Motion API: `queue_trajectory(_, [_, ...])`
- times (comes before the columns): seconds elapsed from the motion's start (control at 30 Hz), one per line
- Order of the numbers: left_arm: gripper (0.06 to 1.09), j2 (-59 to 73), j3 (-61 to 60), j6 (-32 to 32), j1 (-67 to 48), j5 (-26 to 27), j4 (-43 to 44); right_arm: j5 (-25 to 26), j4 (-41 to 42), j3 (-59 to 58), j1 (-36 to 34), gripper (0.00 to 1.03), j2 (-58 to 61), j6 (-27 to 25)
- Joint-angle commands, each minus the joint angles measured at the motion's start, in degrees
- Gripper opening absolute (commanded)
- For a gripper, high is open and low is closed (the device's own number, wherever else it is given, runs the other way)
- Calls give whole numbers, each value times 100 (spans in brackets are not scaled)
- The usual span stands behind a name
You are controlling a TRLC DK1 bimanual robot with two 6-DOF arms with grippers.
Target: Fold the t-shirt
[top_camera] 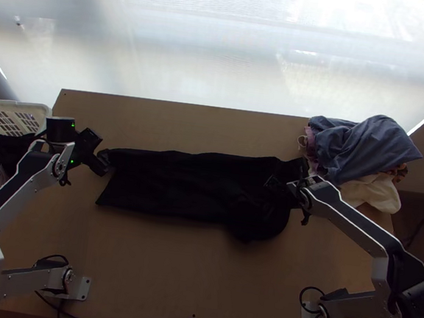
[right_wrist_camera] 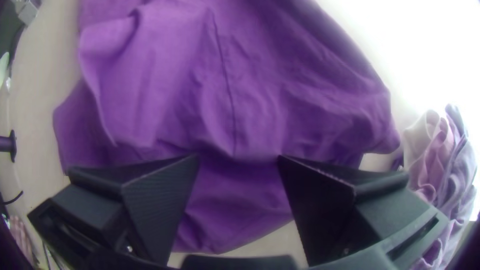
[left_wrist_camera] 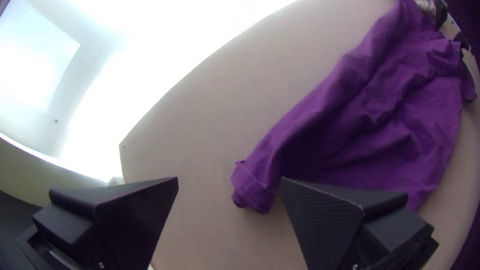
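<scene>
left gripper, open, is beside the left end of the t-shirt; right gripper, open, is over its right end. pinch matching edge layers; lift evenly.

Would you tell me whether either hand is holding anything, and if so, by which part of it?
Nothing is held: the left hand and the right hand are both open at the t-shirt, with no cloth pinched between their fingers.
</scene>
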Motion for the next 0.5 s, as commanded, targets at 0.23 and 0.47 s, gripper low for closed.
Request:
queue_trajectory(0.23, [104,-497,-625,628,-314,-64,-102,124,552,126,-9,72,455,-441])
queue_trajectory(0.47, [104,-198,-977,1296,-332,-134,548,124,552,223,-18,58,464,-467])
